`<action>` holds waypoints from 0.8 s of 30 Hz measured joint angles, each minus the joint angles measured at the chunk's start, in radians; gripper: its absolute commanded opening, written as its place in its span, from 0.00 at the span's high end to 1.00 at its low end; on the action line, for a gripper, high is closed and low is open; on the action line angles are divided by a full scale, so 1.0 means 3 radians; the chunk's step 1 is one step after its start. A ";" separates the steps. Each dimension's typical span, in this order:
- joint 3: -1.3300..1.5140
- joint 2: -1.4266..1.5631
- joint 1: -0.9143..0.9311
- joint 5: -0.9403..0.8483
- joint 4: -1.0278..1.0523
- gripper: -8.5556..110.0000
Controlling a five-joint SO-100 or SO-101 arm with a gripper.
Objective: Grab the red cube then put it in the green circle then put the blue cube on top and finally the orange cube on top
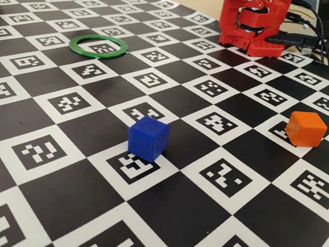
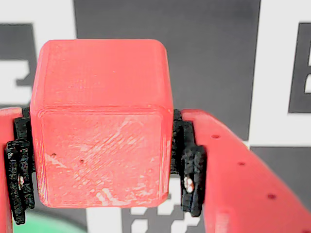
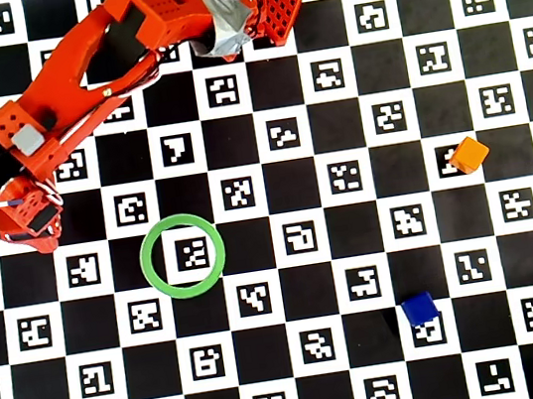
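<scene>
Gripper (image 2: pixel 102 187) clamped on the red cube (image 2: pixel 102 121), held off the board at far left of the overhead view, short of the empty ring (image 3: pixel 183 256). Blue cube (image 3: pixel 419 309) and orange cube (image 3: pixel 468 154) lie well apart on the board (image 1: pixel 174 100), unstacked; all placements remain. No readable writing; only coded square markers.

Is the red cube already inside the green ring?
No. In the wrist view the gripper holds the red cube, and the overhead view shows the green ring empty.
</scene>
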 measured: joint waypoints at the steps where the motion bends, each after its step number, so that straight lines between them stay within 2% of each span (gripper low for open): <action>1: 0.0036 0.0072 -0.0015 0.0031 0.0015 0.88; 24: 0.1370 0.1099 -0.0736 0.0690 -0.0072 0.88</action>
